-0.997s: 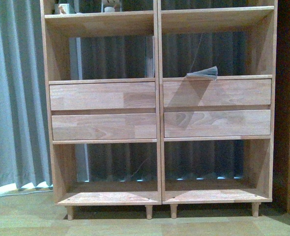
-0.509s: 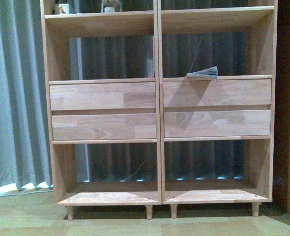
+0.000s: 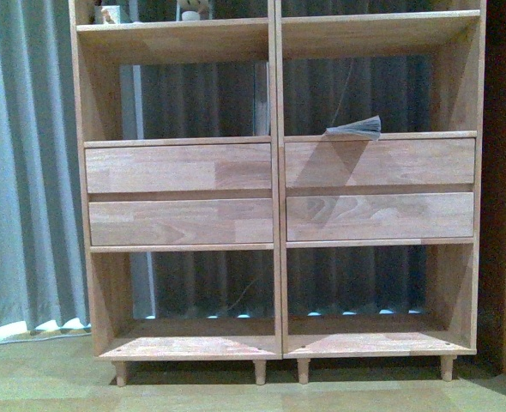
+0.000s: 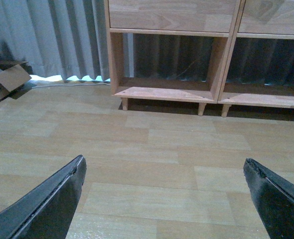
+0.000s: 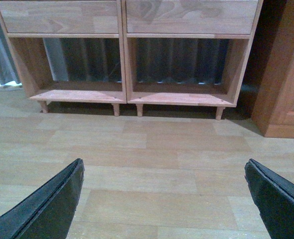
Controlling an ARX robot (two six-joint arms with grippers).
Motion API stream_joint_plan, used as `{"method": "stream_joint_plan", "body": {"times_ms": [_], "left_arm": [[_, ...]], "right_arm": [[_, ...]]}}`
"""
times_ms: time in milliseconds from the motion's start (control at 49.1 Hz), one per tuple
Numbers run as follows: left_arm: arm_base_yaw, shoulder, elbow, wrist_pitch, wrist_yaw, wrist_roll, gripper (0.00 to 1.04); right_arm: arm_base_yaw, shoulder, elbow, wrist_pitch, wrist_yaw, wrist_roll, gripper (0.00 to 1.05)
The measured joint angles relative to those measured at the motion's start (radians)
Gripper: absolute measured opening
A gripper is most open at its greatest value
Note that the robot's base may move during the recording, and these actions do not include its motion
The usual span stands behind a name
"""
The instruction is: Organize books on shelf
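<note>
The light-wood shelf [image 3: 275,172] fills the front view, with two columns of open compartments and four drawer fronts. A book [image 3: 354,130] with grey page edges lies flat on the right column's middle board, above the drawers. A thin upright thing stands against the centre divider in the left middle compartment; I cannot tell what it is. My left gripper [image 4: 164,172] is open and empty over bare floor, well short of the shelf [image 4: 167,55]. My right gripper [image 5: 164,172] is open and empty over the floor, facing the shelf's bottom compartments [image 5: 127,55]. Neither arm shows in the front view.
Grey curtains [image 3: 26,163] hang behind and left of the shelf. Small objects [image 3: 111,13] sit on the top left board. A cardboard box [image 4: 7,79] lies on the floor at the left. A brown wooden cabinet [image 5: 284,74] stands right of the shelf. Wood-pattern floor [image 4: 152,149].
The front view has shifted very slightly. The book and shelf stand as before.
</note>
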Motion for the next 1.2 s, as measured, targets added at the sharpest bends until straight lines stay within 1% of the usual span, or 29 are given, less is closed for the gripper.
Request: {"method": "stream_joint_plan", "body": {"times_ms": [1201], "left_arm": [[0.000, 0.000, 0.000, 0.000, 0.000, 0.000, 0.97]], "right_arm": [[0.000, 0.000, 0.000, 0.000, 0.000, 0.000, 0.98]]}}
